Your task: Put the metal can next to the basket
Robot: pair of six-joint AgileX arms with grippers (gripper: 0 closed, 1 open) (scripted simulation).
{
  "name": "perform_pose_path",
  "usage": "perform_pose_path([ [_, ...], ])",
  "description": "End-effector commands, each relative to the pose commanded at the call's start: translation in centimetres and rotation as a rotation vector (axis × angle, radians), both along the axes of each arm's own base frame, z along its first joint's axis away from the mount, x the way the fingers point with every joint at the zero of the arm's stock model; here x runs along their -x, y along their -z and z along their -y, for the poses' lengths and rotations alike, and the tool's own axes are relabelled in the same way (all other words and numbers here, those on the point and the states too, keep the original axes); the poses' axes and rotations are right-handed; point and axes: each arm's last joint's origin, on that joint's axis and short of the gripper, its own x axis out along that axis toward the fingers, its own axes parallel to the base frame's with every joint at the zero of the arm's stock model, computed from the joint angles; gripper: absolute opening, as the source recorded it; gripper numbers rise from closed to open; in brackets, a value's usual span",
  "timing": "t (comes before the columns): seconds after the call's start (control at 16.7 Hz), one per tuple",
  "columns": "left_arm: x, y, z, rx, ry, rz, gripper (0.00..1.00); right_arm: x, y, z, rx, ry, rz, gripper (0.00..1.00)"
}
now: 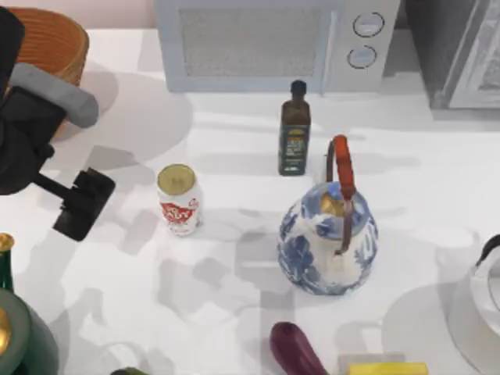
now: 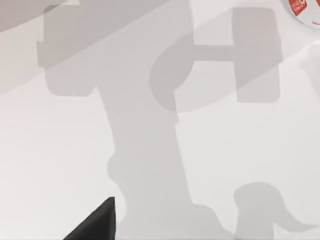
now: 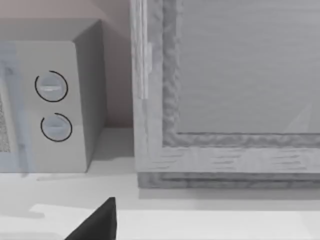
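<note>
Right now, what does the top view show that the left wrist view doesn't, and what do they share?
Top view alone: the basket at the far left corner, the left gripper above the table just left of the can, a dark bottle, a blue-and-white teapot and a microwave. Left wrist view alone: one dark fingertip above arm shadows. Both: the white table and the metal can, just its edge at the wrist view.

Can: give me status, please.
Left gripper beside can, not holding. Can upright, apart from basket. Path between them free. Right arm out of top view.

Basket [image 1: 48,43] partly behind left arm
</note>
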Motion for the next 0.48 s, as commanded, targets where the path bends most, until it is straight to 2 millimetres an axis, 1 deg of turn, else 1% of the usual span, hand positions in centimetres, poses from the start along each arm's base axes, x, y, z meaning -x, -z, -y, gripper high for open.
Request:
perform_pose_path([
  [0.12, -3.3, 0.8, 2.3, -0.041, 0.069, -0.150, 1.00, 0.0, 0.0, 0.0, 0.000, 0.000, 0.000, 1.00],
  [0.24, -6.1, 1.7, 4.9, -0.079, 0.131, -0.257, 1.00, 0.0, 0.0, 0.0, 0.000, 0.000, 0.000, 1.00],
  [0.36, -8.4, 2.4, 7.4, -0.110, 0.183, -0.319, 1.00, 0.0, 0.0, 0.0, 0.000, 0.000, 0.000, 1.00],
  [0.48, -10.0, 3.0, 9.6, -0.135, 0.223, -0.344, 1.00, 0.0, 0.0, 0.0, 0.000, 0.000, 0.000, 1.00],
])
